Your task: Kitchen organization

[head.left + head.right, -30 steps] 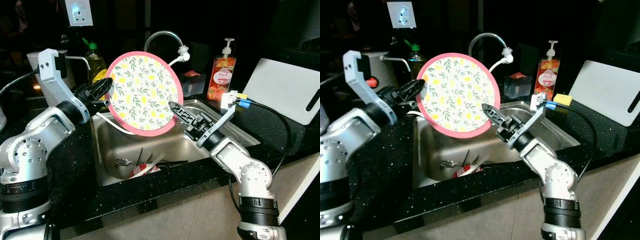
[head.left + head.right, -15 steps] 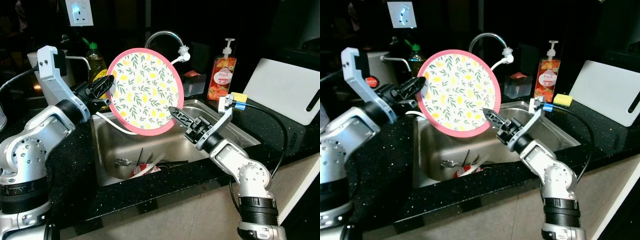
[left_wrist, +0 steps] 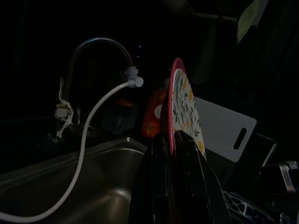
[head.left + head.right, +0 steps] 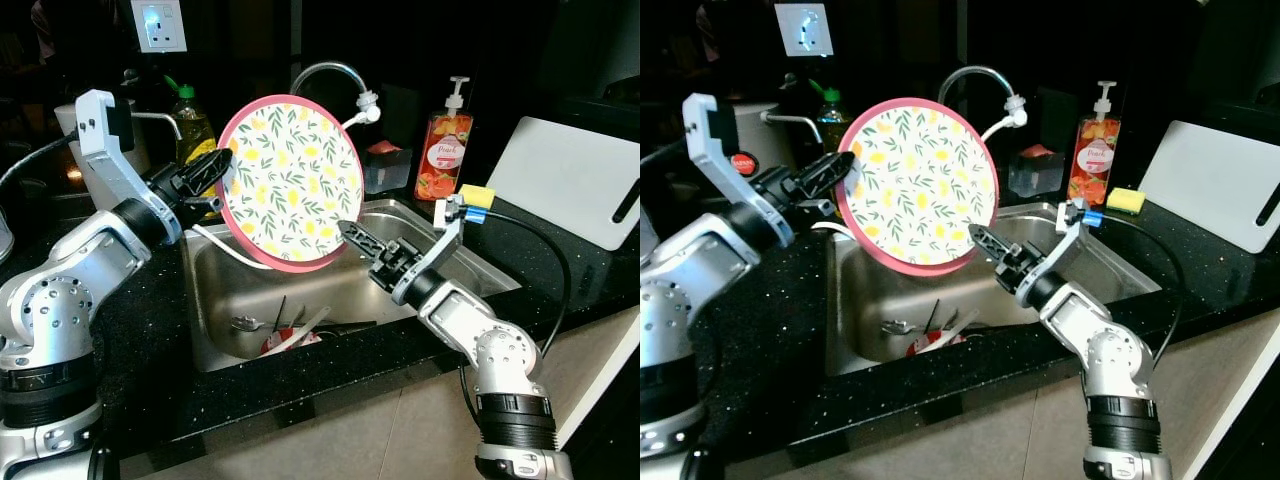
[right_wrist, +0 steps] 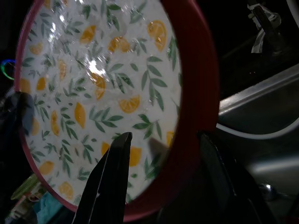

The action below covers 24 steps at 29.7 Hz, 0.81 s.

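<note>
Black counter, sink at center. Left gripper pinches plate rim at 9 o'clock; right gripper, spread, has closed in at 5 — handover prob. next.

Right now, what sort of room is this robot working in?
Most likely a home kitchen: a steel sink set into a dark counter, a curved tap above it, and a pump bottle of soap beside the basin.
</note>
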Motion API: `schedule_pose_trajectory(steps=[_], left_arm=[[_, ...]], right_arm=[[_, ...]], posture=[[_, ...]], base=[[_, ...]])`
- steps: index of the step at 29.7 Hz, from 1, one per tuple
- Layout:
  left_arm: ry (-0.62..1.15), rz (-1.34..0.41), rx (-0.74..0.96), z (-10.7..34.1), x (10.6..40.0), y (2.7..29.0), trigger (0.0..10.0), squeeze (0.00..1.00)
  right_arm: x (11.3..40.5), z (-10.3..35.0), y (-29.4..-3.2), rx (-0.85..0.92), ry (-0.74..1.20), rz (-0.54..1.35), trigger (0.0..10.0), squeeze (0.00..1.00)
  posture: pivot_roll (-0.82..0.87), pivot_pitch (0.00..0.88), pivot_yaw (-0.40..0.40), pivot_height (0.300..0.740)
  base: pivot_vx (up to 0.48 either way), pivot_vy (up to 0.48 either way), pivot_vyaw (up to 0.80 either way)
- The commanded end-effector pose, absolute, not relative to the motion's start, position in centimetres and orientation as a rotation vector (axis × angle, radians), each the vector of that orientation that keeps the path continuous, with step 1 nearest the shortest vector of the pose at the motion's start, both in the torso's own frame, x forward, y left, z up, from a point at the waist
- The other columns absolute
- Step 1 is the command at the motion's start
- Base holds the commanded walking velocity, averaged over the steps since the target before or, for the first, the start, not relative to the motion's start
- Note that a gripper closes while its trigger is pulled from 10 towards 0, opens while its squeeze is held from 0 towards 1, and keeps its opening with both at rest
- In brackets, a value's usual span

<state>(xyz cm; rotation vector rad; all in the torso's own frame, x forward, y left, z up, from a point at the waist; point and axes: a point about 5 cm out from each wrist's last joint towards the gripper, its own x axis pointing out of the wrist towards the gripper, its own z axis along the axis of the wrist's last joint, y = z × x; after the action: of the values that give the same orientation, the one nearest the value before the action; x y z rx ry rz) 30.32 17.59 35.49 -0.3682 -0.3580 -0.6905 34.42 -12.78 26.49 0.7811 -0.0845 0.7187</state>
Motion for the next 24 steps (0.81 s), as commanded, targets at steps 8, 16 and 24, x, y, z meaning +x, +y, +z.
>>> schedule_pose_trajectory(steps=[8, 16, 24], left_arm=[[-0.359, -0.749, -0.352, 35.4, 29.8, 16.5, 10.0, 0.00], [-0.348, -0.749, -0.357, 35.1, 29.9, 16.4, 10.0, 0.00], [-0.347, -0.750, -0.365, 35.1, 29.8, 16.5, 10.0, 0.00]], right_arm=[[33.7, 27.6, -12.2, 0.845, -0.135, 0.814, 10.0, 0.00], [33.4, 27.8, -11.9, 0.864, -0.144, 0.850, 0.0, 0.00], [33.2, 28.0, -12.0, 0.884, -0.159, 0.865, 0.0, 0.00]], posture=[[-0.05, 0.009, -0.013, 0.740], [-0.05, 0.007, -0.013, 0.740], [-0.05, 0.011, -0.017, 0.740]], base=[[0.000, 0.000, 0.00], [0.000, 0.000, 0.00], [0.000, 0.000, 0.00]])
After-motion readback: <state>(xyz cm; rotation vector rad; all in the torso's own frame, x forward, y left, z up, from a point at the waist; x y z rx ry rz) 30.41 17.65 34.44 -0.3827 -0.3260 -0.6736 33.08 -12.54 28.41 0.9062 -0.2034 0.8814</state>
